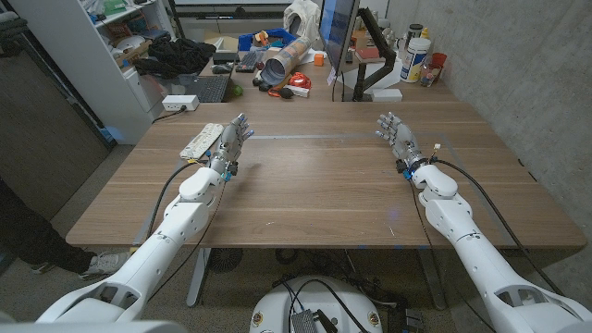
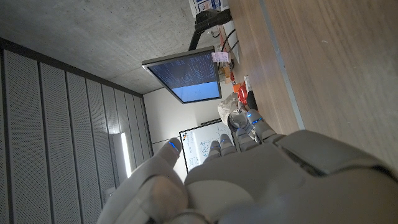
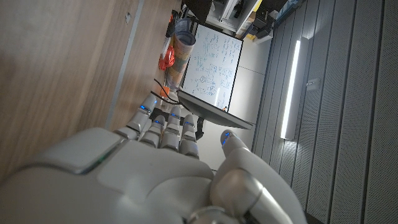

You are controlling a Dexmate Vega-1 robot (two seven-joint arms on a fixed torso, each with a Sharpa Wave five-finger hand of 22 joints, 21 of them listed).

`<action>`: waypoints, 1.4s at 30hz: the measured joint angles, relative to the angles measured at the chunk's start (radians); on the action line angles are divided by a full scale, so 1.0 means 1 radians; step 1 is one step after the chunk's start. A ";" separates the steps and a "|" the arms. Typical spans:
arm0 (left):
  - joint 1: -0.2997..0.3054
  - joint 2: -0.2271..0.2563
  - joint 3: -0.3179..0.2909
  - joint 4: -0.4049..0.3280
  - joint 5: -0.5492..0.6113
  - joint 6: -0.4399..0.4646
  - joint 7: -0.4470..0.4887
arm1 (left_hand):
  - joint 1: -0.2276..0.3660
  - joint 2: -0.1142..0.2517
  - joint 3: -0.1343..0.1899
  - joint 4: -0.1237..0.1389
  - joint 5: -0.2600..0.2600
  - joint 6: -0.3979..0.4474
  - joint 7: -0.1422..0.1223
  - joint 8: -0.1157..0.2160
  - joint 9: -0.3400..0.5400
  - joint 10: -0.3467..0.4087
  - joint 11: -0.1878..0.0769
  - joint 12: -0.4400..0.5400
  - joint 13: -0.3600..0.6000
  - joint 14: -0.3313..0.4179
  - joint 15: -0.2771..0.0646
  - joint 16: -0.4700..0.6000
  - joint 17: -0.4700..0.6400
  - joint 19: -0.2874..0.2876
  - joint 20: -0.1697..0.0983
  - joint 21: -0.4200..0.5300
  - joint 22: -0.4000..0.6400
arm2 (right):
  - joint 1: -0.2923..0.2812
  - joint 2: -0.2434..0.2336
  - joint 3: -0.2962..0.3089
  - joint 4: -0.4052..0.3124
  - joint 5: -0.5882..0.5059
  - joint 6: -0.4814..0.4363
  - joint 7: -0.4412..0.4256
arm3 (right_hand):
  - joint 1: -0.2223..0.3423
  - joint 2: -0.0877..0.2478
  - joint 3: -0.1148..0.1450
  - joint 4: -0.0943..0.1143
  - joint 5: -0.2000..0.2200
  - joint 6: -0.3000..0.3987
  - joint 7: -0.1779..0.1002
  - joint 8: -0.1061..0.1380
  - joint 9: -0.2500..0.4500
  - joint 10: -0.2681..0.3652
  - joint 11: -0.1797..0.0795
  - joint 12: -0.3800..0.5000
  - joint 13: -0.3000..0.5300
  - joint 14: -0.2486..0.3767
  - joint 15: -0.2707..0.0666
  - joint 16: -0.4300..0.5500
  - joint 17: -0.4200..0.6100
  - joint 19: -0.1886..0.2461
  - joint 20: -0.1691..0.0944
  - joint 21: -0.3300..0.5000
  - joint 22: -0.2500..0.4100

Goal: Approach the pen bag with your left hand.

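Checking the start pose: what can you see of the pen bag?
The pen bag is a flat, long, whitish pouch with small dark marks, lying on the wooden table near its far left corner, angled. The left hand stands beside it, fingers apart, holding nothing; whether they touch is unclear. Material and zip are too small to tell.

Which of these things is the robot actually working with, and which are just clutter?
For the job: left hand; pen bag right beside it.
Just lying about: keyboard; monitor; tube; white bottle. The right hand holds nothing.
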 measured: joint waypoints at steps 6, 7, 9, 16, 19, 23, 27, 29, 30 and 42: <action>0.003 -0.010 -0.017 -0.003 0.014 0.005 -0.005 | 0.000 0.000 0.000 0.000 0.000 0.005 -0.016 0.000 0.000 -0.002 0.002 0.000 0.000 0.000 0.000 0.000 0.000 0.000 0.000 0.000 0.000 | -0.002 0.028 0.031 -0.001 -0.045 -0.014 0.031 | 0.000 0.000 0.000 0.000 0.000 0.000 0.000 0.000 0.000 0.000 0.000 0.000 0.000 0.000 0.000 0.000 0.000 0.000 0.000 -0.004 0.000; 0.003 -0.012 -0.021 -0.004 0.024 0.008 -0.008 | 0.000 0.000 0.000 0.000 0.000 0.009 -0.020 0.000 0.000 -0.002 0.002 0.002 0.000 0.000 0.000 0.000 0.000 0.000 0.000 0.000 0.000 | -0.002 0.045 0.051 -0.001 -0.047 -0.015 0.032 | 0.000 0.000 0.000 0.000 0.000 0.000 0.000 0.000 0.000 0.000 0.000 0.000 0.000 0.000 0.000 0.000 0.000 0.000 0.000 -0.005 0.000; 0.003 -0.014 -0.024 -0.005 0.033 0.011 -0.010 | 0.000 0.000 0.000 0.000 0.000 0.009 -0.019 0.000 0.000 0.002 0.005 0.003 0.000 0.000 0.000 0.000 0.000 0.000 0.000 0.000 0.000 | -0.003 0.059 0.066 -0.001 -0.063 -0.020 0.043 | 0.000 0.000 0.000 0.000 0.000 0.000 0.000 0.000 0.000 0.000 0.000 0.000 0.000 0.004 0.004 0.000 0.000 0.000 0.000 -0.005 0.000; 0.003 -0.015 -0.036 -0.011 0.055 0.019 -0.013 | 0.000 0.000 0.000 0.000 0.000 0.014 -0.025 0.007 0.000 0.008 0.011 0.003 0.000 0.000 0.000 0.000 0.000 0.000 0.000 0.000 0.000 | -0.003 0.087 0.098 -0.002 -0.097 -0.029 0.067 | 0.000 0.000 0.000 0.000 0.000 0.000 0.000 0.000 0.000 0.000 0.000 0.000 0.000 0.004 0.004 0.000 0.000 0.000 0.000 -0.005 0.000; 0.003 -0.014 -0.039 -0.013 0.065 0.022 -0.014 | 0.004 0.004 0.000 0.000 0.000 0.027 -0.030 0.011 0.000 0.008 0.011 0.003 0.000 0.000 0.000 0.000 0.000 0.000 0.000 0.000 0.000 | -0.003 0.098 0.110 -0.003 -0.107 -0.032 0.074 | 0.000 0.000 0.000 0.000 0.000 0.000 0.000 0.000 0.000 0.000 0.000 0.000 0.000 0.004 0.004 0.000 0.000 0.000 0.000 -0.009 0.000; 0.003 -0.009 -0.043 -0.018 0.075 0.026 -0.015 | 0.004 0.004 0.003 -0.003 0.000 0.036 -0.028 0.015 0.000 0.008 0.011 0.003 0.000 0.000 0.000 0.000 0.000 0.000 0.000 0.000 0.000 | -0.004 0.112 0.125 -0.003 -0.121 -0.035 0.086 | 0.000 0.000 0.000 0.000 0.000 0.000 0.000 0.000 0.000 0.000 0.000 0.000 0.000 0.004 0.004 0.000 0.000 0.000 0.000 -0.009 0.000; 0.002 -0.002 -0.048 -0.024 0.087 0.030 -0.016 | 0.004 0.004 0.003 -0.003 0.000 0.036 -0.028 0.015 0.000 0.008 0.011 0.007 0.000 0.000 0.000 0.000 0.000 0.000 0.000 0.000 0.000 | -0.004 0.119 0.133 -0.004 -0.132 -0.037 0.094 | 0.000 0.000 0.000 0.000 0.000 0.004 -0.004 0.000 0.000 0.000 0.000 0.000 0.000 0.003 0.004 0.000 0.000 0.000 0.000 -0.010 0.000; 0.002 0.001 -0.050 -0.027 0.092 0.031 -0.016 | 0.004 0.004 0.003 -0.003 0.000 0.036 -0.028 0.015 0.000 0.008 0.011 0.007 0.000 0.000 0.000 0.000 0.000 0.000 0.000 0.000 0.000 | -0.004 0.122 0.137 -0.004 -0.136 -0.038 0.097 | 0.000 0.000 0.000 0.000 0.000 0.003 -0.004 0.000 0.000 0.000 0.000 0.000 0.000 0.003 0.004 0.000 0.000 0.000 0.000 -0.012 0.000; 0.002 0.003 -0.051 -0.028 0.098 0.033 -0.016 | 0.004 0.004 0.003 -0.003 0.000 0.038 -0.025 0.015 0.000 0.008 0.011 0.007 0.000 0.000 0.000 0.000 0.000 0.000 0.000 0.000 0.000 | -0.005 0.126 0.142 -0.005 -0.138 -0.039 0.098 | 0.000 0.000 0.000 0.000 0.000 0.004 -0.004 0.000 0.000 0.000 0.000 0.000 0.000 0.003 0.004 0.000 -0.001 0.000 0.000 -0.012 0.000; 0.004 0.027 -0.063 -0.053 0.130 0.042 -0.005 | 0.008 0.008 0.003 -0.003 0.000 0.039 -0.024 0.015 0.000 0.013 0.016 0.007 0.000 0.000 0.000 0.000 0.000 0.000 0.000 0.000 0.000 | -0.008 0.144 0.162 -0.011 -0.159 -0.043 0.112 | 0.000 0.000 0.000 0.000 0.000 0.003 -0.004 0.000 0.000 0.005 0.005 0.000 0.000 0.003 0.004 0.000 -0.003 0.000 0.000 -0.016 0.000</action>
